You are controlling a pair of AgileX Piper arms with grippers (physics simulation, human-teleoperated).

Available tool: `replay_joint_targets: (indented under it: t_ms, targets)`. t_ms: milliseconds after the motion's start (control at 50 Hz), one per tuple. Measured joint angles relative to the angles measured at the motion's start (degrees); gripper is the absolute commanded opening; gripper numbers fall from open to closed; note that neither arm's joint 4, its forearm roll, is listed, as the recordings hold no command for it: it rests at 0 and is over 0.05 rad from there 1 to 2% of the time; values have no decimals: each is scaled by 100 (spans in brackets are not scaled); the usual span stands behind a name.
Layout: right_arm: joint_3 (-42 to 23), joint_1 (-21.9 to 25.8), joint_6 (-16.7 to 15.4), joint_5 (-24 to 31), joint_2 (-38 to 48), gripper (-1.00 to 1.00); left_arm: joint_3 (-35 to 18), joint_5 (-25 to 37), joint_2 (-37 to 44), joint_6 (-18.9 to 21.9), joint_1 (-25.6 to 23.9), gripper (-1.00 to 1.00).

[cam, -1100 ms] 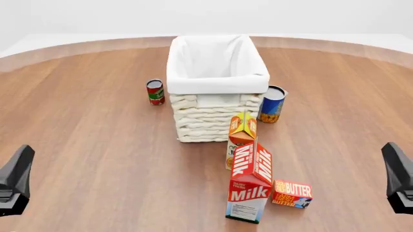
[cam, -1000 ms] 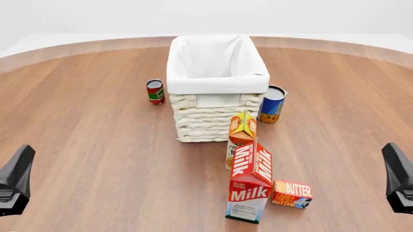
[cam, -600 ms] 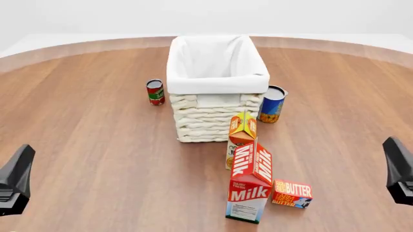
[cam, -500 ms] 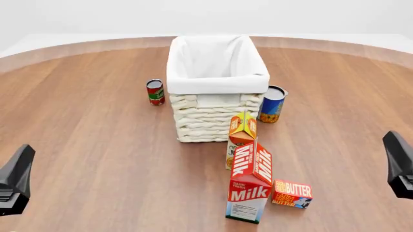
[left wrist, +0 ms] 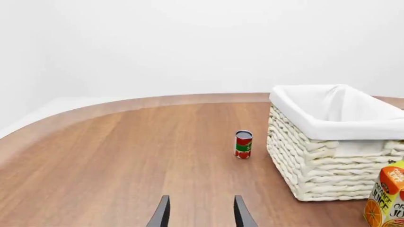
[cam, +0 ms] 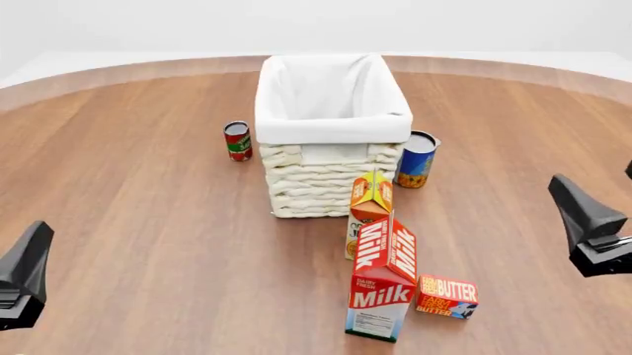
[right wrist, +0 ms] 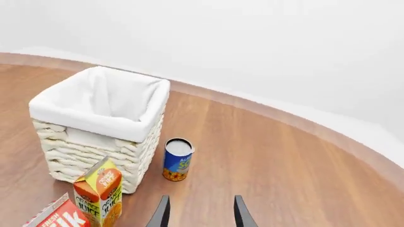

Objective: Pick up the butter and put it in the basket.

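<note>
The butter (cam: pixel 448 296), a small red-orange box, lies on the table at the near right, just right of the milk carton (cam: pixel 383 281). It shows in neither wrist view. The white wicker basket (cam: pixel 334 129) with its cloth liner stands mid-table, and also appears in the left wrist view as basket (left wrist: pixel 334 127) and in the right wrist view as basket (right wrist: pixel 101 111). My right gripper (cam: pixel 565 194) hovers right of the butter and farther back, open, as right gripper (right wrist: pixel 199 215) shows. At the near left edge my left gripper (cam: pixel 38 240) stays low, open with nothing between the fingers of left gripper (left wrist: pixel 200 215).
An orange juice carton (cam: pixel 369 207) stands between the milk carton and the basket. A blue can (cam: pixel 417 159) sits at the basket's right corner, and a red can (cam: pixel 237 140) stands left of the basket. The table's curved far edge (cam: pixel 148 70) runs behind them.
The right gripper has risen and swung inward to the left, toward the cartons. The left gripper and all objects stayed where they were.
</note>
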Motion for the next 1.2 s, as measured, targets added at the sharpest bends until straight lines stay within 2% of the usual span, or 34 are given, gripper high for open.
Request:
replay_joint_targets:
  t_ms: [220, 500, 740, 940, 1200]
  targets:
    - [-232, 327, -505, 367, 278, 100, 0, 0, 0, 0, 0, 100]
    - [-497, 595, -454, 942, 807, 100, 0, 0, 0, 0, 0, 100]
    - [-745, 752, -158, 1263, 1422, 100, 0, 0, 0, 0, 0, 100]
    - [-934, 929, 330, 1458, 2060, 100, 0, 0, 0, 0, 0, 100]
    - [-933, 1039, 771, 1401, 2861, 100, 0, 0, 0, 0, 0, 100]
